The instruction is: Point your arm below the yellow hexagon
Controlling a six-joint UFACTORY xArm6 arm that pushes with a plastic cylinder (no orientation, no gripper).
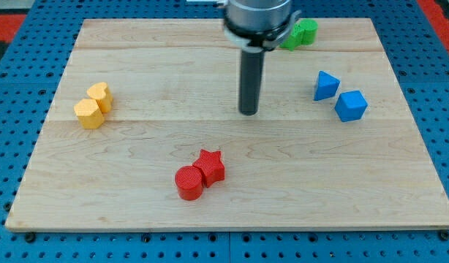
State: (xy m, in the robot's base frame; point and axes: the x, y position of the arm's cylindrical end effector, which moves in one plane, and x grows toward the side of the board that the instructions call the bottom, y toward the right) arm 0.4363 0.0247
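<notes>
The yellow hexagon (88,114) lies at the view's left on the wooden board (137,190), touching a second yellow block (100,96) just above and to its right. My tip (248,112) stands near the board's middle, far to the right of the yellow hexagon and at about its height in the view. It touches no block.
A red cylinder (189,183) and a red star (210,166) sit together below and left of my tip. A blue triangular block (325,85) and a blue cube (350,105) lie at the right. Green blocks (302,32) sit at the top, partly behind the arm.
</notes>
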